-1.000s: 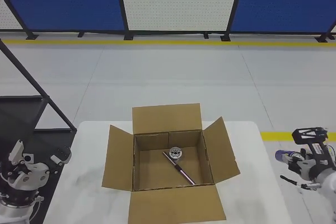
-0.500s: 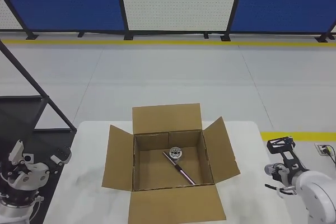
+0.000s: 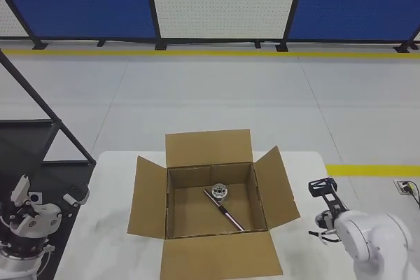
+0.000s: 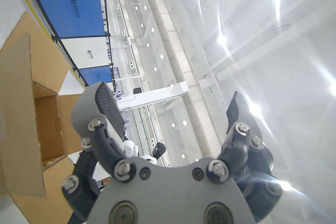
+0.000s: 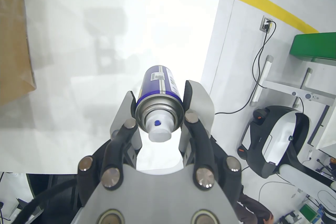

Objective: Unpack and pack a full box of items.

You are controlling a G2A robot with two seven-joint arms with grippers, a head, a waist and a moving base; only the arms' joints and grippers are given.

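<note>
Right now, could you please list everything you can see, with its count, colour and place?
table: one, white, under the box.
cardboard box: one, brown, flaps open, mid-table.
round item: one, silver, inside the box, toward its far wall.
rod: one, dark, diagonal on the box floor, beside the round item.
spray can: one, blue with a white cap, held above the table's right edge.
rack: one, black, left of the table.
left claw: one, grey, open, left of the table, pointing up.
right claw: one, grey, shut on the spray can.
</note>
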